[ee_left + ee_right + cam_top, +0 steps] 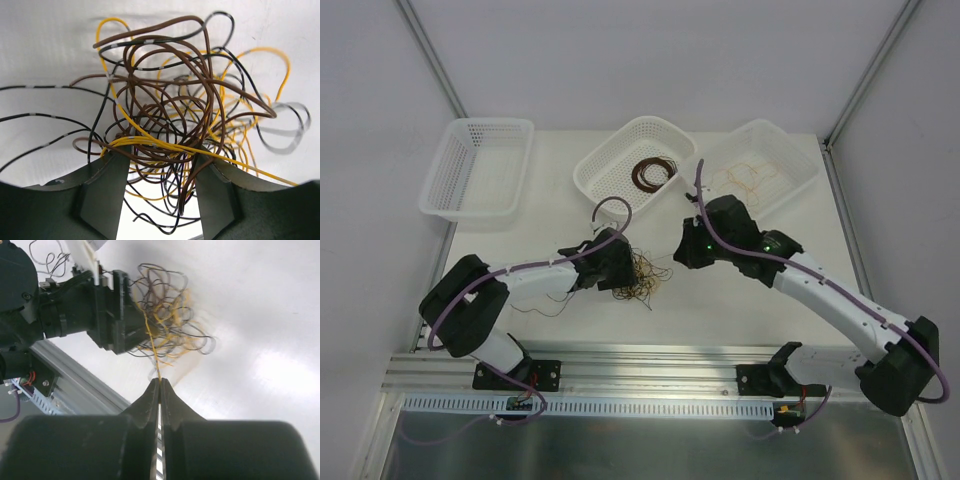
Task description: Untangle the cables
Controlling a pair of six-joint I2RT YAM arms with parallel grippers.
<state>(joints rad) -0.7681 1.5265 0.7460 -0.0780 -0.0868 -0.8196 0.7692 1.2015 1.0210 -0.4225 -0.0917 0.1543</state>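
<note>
A tangle of thin black, brown and yellow-orange cables (645, 275) lies on the white table in the middle. My left gripper (623, 268) sits at the tangle's left side. In the left wrist view its jaws (159, 155) stand apart, with several loops of the cables (170, 100) lying across and between them. My right gripper (680, 250) is just right of the tangle, raised. In the right wrist view it (160, 381) is shut on one yellow cable (152, 347) that runs taut from the tangle (170, 315).
Three white mesh baskets stand at the back: an empty one on the left (480, 165), a middle one (610, 160) holding a brown coil (653, 172), a right one (790, 160) holding tan-orange wires (750, 180). A metal rail (640, 365) runs along the near edge.
</note>
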